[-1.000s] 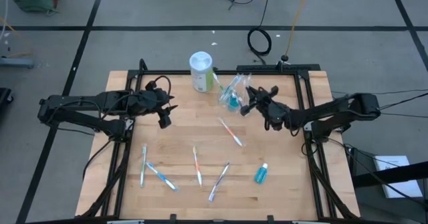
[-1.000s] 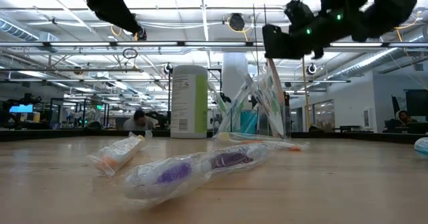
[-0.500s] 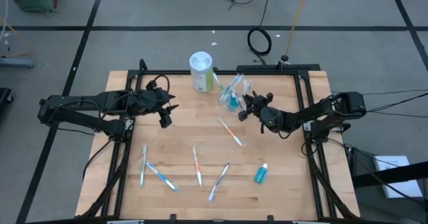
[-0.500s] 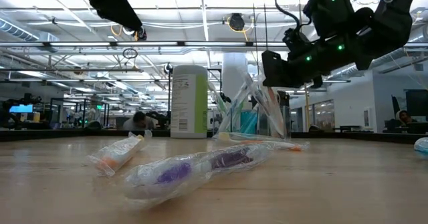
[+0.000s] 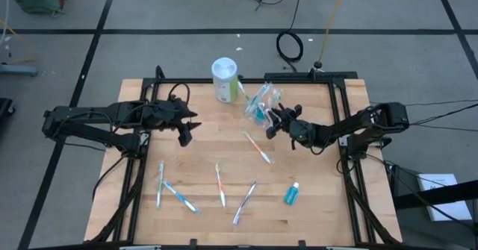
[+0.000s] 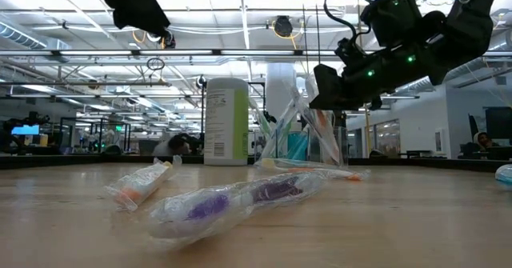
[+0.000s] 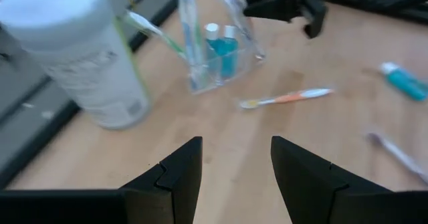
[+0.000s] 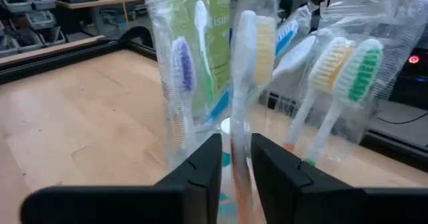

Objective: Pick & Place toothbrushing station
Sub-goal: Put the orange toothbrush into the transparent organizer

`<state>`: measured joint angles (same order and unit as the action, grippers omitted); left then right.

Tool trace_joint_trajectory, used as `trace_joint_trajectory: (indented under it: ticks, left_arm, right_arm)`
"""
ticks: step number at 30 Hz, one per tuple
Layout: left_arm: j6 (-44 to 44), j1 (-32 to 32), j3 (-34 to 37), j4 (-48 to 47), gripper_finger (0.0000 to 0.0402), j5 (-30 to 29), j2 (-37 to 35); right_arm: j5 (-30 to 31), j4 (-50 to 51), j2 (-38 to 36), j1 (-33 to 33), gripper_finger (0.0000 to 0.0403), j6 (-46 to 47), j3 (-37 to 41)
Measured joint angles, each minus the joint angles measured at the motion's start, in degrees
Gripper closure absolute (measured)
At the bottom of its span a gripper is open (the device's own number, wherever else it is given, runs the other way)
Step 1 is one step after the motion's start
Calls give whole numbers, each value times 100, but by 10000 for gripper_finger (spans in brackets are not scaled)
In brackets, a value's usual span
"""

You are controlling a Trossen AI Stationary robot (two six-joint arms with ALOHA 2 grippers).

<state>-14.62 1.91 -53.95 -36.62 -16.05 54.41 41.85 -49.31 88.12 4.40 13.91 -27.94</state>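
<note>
Clear-wrapped, a yellow-bristled toothbrush (image 8: 242,83) is standing upright in the plastic cup between the right end effector's slightly open fingers, while the left end effector (image 5: 184,131) is being kept spread, well apart.

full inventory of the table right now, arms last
Clear cup: one, back centre of the table, holding several wrapped toothbrushes and two teal toothpaste tubes.
White canister: one, white lid and green label, back edge, left of the cup.
Orange toothbrush: one, wrapped, lying just in front of the cup.
Loose toothbrushes: four, wrapped, spread along the front of the table.
Teal toothpaste tube: one, lying front right.
Wooden table: one, light wood, black frame.
Left gripper: open, held above the table's left middle, holding nothing.
Right gripper: beside the cup, fingers either side of a wrapped toothbrush standing in it; slightly open.
</note>
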Motion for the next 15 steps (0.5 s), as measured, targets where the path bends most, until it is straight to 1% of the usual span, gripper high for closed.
trace_joint_trajectory:
  ticks: [3, 8, 12, 15]
  left_arm:
    - [-213, -2, 0, 1, 217, 277, 0]
    - [-405, -2, 0, -13, 218, 362, 0]
    - [-521, -4, -1, -9, 218, 919, 52]
    - [-876, -101, -4, -39, 218, 1345, 279]
  right_arm:
    - [0, 110, 0, 4, 311, -24, 0]
    - [0, 161, 0, 4, 291, -24, 0]
    - [2, 161, 0, 4, 285, -24, 0]
    - [2, 161, 0, 4, 285, -24, 0]
